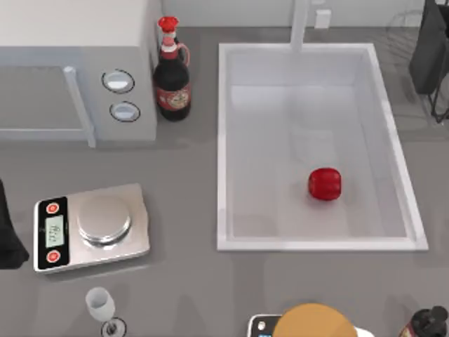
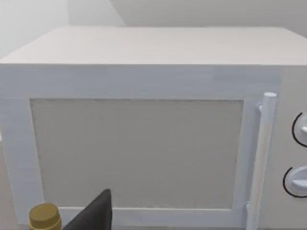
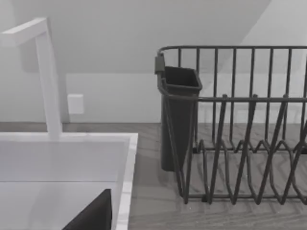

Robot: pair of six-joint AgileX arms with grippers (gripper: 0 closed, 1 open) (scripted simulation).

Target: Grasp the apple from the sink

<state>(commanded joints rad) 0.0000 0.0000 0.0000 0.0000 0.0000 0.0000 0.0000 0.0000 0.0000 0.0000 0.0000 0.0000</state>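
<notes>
Left gripper (image 2: 94,216) parked facing the microwave (image 2: 139,81); right gripper (image 3: 94,213) off to the right of the sink (image 3: 127,178) beside the dish rack (image 3: 249,143). Open or closed: cannot tell. Nothing grasped yet. Apple (image 1: 325,184) lying untouched on the sink floor, right of centre. Left to do, seemingly: reach, descend, close.

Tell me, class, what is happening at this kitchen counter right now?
Nothing is being handled yet. The small glossy red apple lies untouched on the pale bottom of the large white rectangular sink, toward its near right part. A dark arm sits at the counter's left edge and another off to the right of the sink, both away from the fruit. The left wrist view faces the white microwave; the right wrist view faces a black wire dish rack.
</notes>
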